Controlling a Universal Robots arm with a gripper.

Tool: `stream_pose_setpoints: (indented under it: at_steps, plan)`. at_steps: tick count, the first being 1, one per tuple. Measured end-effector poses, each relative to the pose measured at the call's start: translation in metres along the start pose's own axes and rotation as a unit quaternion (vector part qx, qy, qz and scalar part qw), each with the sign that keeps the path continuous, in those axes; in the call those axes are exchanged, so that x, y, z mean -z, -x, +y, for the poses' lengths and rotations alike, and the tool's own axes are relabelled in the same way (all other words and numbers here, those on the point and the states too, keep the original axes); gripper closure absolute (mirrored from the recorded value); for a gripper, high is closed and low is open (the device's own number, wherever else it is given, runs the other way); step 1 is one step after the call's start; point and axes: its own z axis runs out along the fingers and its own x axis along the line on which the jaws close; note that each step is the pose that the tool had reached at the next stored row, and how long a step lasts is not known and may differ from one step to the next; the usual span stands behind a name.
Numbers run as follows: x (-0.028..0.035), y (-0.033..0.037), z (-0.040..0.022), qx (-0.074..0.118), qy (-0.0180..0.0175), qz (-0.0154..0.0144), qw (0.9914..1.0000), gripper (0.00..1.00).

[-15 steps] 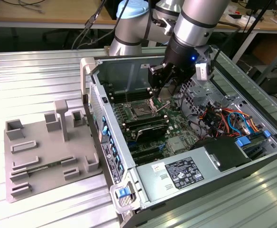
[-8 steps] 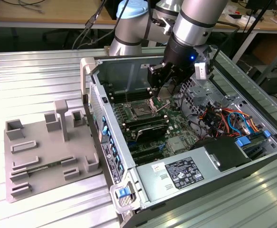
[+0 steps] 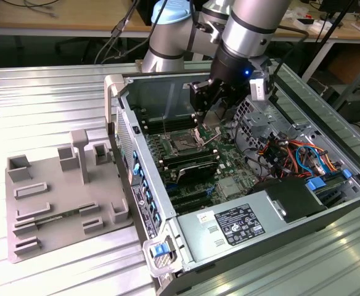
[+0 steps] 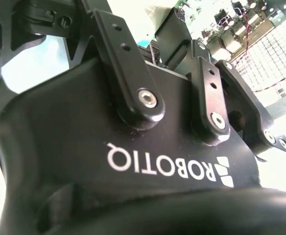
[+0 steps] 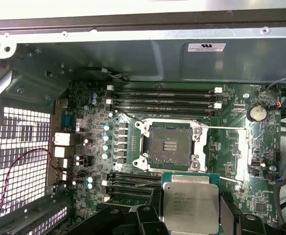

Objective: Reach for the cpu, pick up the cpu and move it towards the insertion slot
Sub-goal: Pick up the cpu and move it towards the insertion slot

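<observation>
Silver cpu [image 5: 190, 205] sits clamped in the end effector [image 3: 206, 106], held level beside the insertion slot [image 5: 170, 146].

The silver arm [image 3: 245, 28] reaches steeply down from the far side, wrist bent downward. Its black end effector [image 3: 209, 106] hangs low, fingers [image 5: 231, 211] clamped on the chip's edges.

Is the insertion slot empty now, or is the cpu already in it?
Empty: the insertion slot shows its bare dark centre, and the cpu sits apart from it.
</observation>
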Motion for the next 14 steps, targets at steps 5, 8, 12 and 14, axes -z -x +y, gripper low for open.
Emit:
stream_pose_setpoints:
  at_steps: [5, 8, 12, 14]
  plan:
    - [-0.0001, 0.0007, 0.0035, 0.000, -0.0001, 0.0000, 1.00000, 0.45]
    - [-0.0001, 0.0009, 0.0037, 0.000, 0.0002, 0.0000, 1.00000, 0.45]
    - [-0.0001, 0.0010, 0.0037, 0.000, 0.0007, 0.0000, 1.00000, 0.45]
    - [-0.0001, 0.0010, 0.0037, 0.000, 0.0007, 0.0000, 1.00000, 0.45]
